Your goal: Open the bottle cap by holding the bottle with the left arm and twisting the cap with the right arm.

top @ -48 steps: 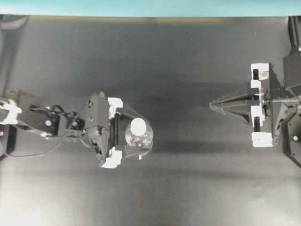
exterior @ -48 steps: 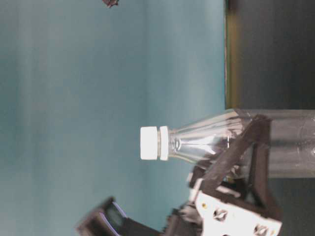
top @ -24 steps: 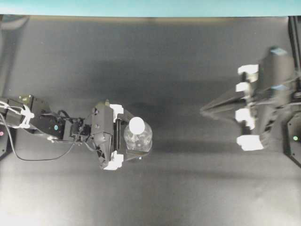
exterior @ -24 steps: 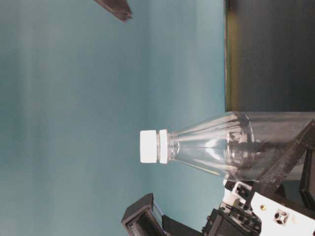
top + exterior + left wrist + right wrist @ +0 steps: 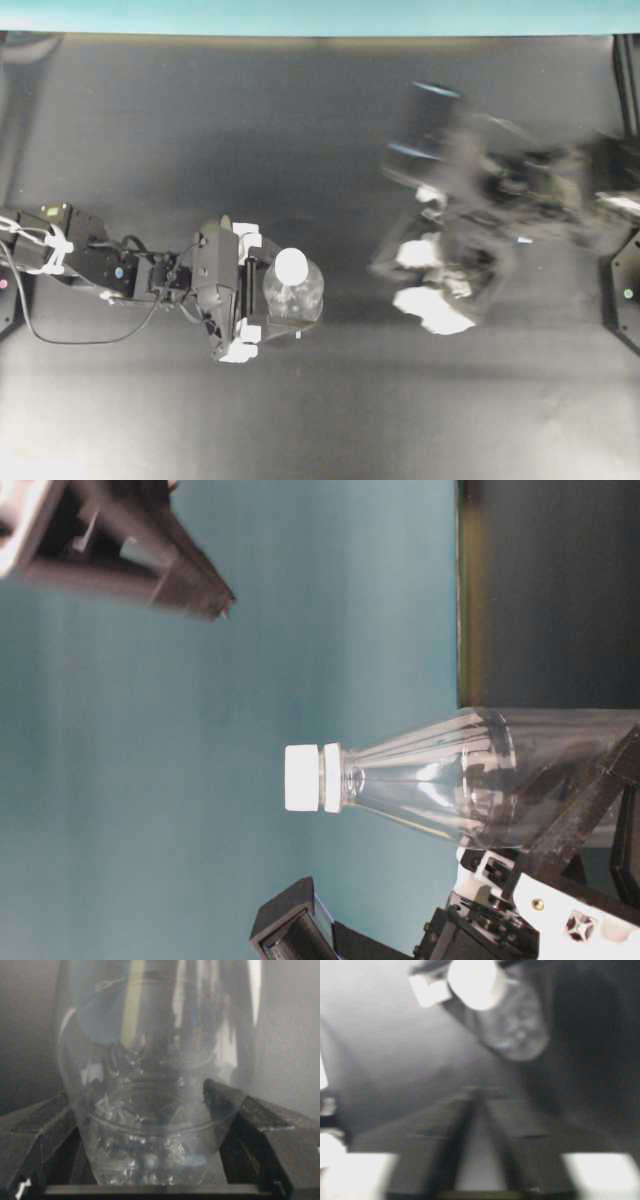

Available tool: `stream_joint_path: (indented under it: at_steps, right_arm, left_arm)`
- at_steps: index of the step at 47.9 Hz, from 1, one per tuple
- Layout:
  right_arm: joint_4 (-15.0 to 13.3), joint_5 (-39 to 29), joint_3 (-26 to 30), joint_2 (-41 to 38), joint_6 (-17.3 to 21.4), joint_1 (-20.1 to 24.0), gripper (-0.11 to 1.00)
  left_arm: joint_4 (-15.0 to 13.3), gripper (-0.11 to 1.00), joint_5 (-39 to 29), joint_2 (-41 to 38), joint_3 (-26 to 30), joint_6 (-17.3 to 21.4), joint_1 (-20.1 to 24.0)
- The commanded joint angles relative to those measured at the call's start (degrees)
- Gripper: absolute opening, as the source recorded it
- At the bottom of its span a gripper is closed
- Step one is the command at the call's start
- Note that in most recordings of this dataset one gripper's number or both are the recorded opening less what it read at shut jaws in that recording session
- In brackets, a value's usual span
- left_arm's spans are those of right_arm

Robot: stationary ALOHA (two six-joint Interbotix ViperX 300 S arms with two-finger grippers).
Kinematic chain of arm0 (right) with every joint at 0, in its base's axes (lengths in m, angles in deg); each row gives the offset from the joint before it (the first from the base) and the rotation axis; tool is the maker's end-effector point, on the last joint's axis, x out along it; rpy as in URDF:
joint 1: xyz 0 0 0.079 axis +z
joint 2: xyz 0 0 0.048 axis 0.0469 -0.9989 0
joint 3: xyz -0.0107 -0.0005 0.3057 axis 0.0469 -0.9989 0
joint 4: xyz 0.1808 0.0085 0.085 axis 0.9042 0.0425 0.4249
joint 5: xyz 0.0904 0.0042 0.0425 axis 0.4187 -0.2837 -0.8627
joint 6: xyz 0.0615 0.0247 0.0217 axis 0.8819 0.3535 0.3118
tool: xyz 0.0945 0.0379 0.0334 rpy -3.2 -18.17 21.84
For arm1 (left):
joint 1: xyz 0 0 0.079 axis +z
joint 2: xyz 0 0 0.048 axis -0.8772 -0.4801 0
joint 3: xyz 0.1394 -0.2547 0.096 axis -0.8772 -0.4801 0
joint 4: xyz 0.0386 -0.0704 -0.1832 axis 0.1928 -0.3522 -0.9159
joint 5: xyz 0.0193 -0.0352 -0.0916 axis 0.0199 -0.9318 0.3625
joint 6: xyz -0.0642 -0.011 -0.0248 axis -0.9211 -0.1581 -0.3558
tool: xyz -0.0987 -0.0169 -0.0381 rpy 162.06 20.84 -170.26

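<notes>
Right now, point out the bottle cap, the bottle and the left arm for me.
bottle cap [image 5: 301, 777]: table-level view, on the cap's white side wall.
bottle [image 5: 150, 1130]: left wrist view, on the clear lower body.
left arm [image 5: 95, 265]: overhead view, on its black wired wrist section.

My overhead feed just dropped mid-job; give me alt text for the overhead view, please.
A clear bottle with a white cap stands left of centre on the dark table, its body between the fingers of the left pincer. The right arm is a motion-blurred shape over the table's right half, apart from the bottle.
</notes>
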Motion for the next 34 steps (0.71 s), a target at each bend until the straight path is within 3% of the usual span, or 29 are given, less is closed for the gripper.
stream_joint_path:
  at_steps: [1, 8, 11, 21, 34]
  right_arm:
    - [0.2, -6.9, 8.3, -4.4, 3.8, -0.3, 0.31]
    - [-0.3, -16.3, 20.2, -12.6, 6.3, -0.7, 0.7]
    - [-0.4, -20.5, 23.9, -15.6, 7.2, -1.2, 0.8]
    - [-0.5, -29.7, 33.8, -23.9, 13.4, -1.8, 0.77]
    - [-0.6, -28.8, 34.5, -27.6, 13.6, -2.0, 0.77]
  left_arm:
    - [0.2, 0.81, 0.3, 0.1, 0.1, 0.1, -0.7]
    - [0.3, 0.81, 0.3, -0.1, 0.0, 0.1, -1.1]
    - [0.2, 0.81, 0.3, -0.2, 0.0, 0.1, -1.1]
    - [0.3, 0.81, 0.2, -0.4, -0.2, 0.0, -1.1]
    - [0.3, 0.81, 0.1, -0.4, -0.3, 0.0, -1.1]
